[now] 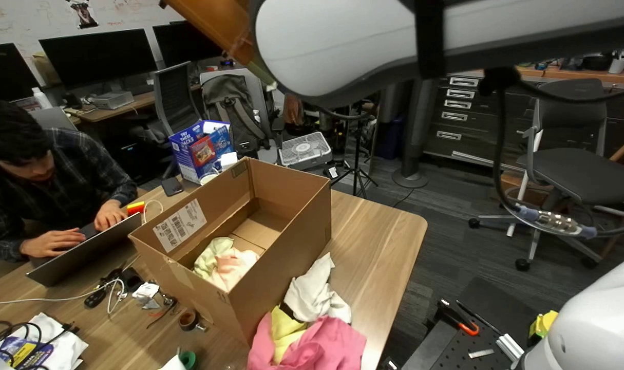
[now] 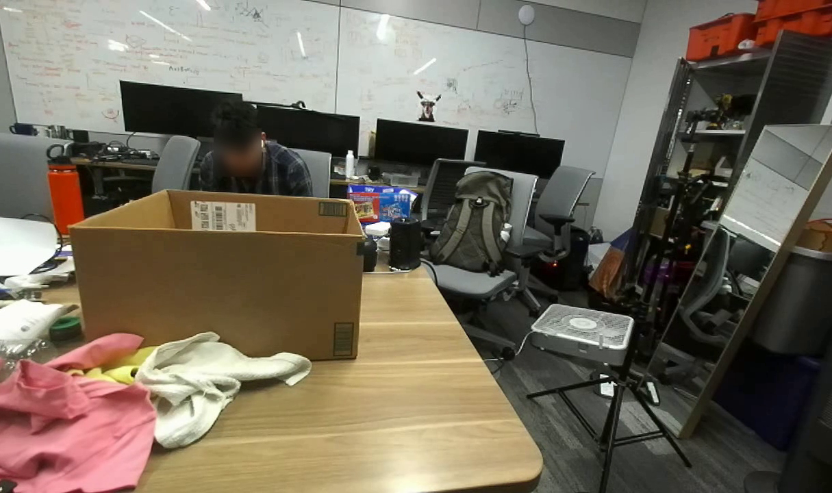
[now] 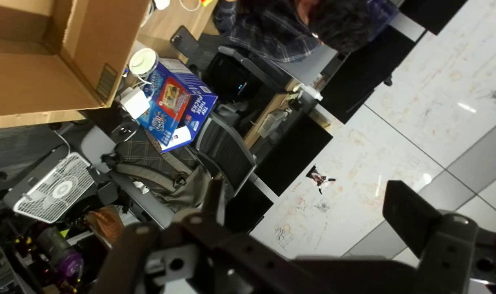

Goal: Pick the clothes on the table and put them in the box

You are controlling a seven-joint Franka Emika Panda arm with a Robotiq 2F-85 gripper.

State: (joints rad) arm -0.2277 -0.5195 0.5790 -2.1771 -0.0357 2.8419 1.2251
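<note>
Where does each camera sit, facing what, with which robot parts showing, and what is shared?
In an exterior view: above the tabletop, angled down into the box; white arm links at top and lower right.
In an exterior view: just above box height, nearly level, facing its side and the whiteboard; no robot part evident.
Wrist view: wrist-mounted, picture rotated, looking past the box's corner to the whiteboard; open pincer along the bottom.
Both exterior views share the seated man, pale cloth and pink cloth.

The box (image 1: pixel 286 259) is open on top, walled on 4 sides.
</note>
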